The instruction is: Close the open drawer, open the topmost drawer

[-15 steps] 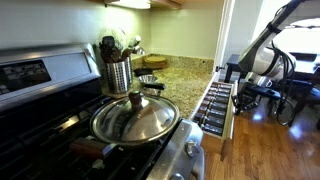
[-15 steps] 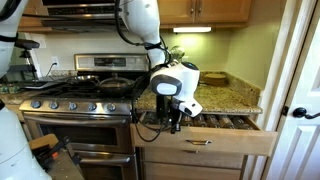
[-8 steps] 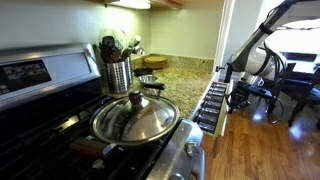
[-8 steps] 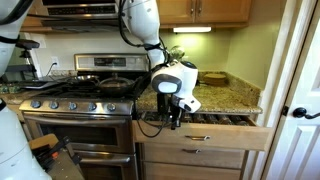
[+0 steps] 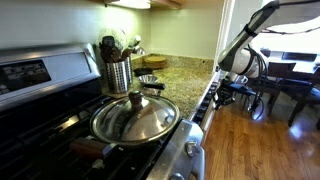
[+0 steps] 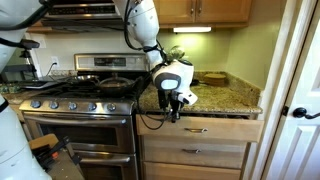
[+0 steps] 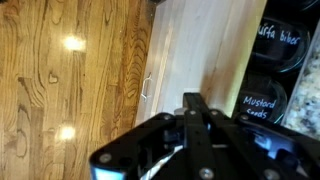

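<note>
Gripper (image 6: 172,108) sits at the left end of the spice drawer (image 6: 215,127), just under the granite counter (image 6: 228,98) and beside the stove (image 6: 80,100). In that exterior view the drawer is out by only a sliver. On the wrist view the fingers (image 7: 195,108) look pressed together over the pale drawer front (image 7: 195,50); contact can't be made out. The handle (image 7: 146,87) is off to one side, and a Mustard Seeds jar (image 7: 262,106) shows inside the drawer.

Pale wood drawer (image 7: 200,50), speckled tan counter (image 6: 226,97)
</note>
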Motion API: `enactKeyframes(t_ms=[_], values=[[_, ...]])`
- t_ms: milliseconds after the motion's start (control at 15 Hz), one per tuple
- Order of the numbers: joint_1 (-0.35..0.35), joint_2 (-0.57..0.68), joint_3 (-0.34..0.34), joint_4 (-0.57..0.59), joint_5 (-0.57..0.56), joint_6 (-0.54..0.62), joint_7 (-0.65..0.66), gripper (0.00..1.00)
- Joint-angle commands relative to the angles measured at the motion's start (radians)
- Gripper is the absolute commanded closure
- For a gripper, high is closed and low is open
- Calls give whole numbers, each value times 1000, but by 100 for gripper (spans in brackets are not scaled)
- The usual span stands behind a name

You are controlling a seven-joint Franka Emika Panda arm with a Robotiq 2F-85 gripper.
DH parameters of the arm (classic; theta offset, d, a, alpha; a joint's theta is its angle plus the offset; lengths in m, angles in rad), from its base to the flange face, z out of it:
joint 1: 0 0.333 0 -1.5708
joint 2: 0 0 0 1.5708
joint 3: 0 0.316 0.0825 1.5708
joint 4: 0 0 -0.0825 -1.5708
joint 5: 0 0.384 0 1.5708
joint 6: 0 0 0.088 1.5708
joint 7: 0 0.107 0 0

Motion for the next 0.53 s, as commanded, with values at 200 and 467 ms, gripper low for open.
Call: enactKeyframes(t_ms=[200,467], values=[[64,70,-16,163,-67,-72,117,97],[56,60,-21,150,-74,-87,102,97]])
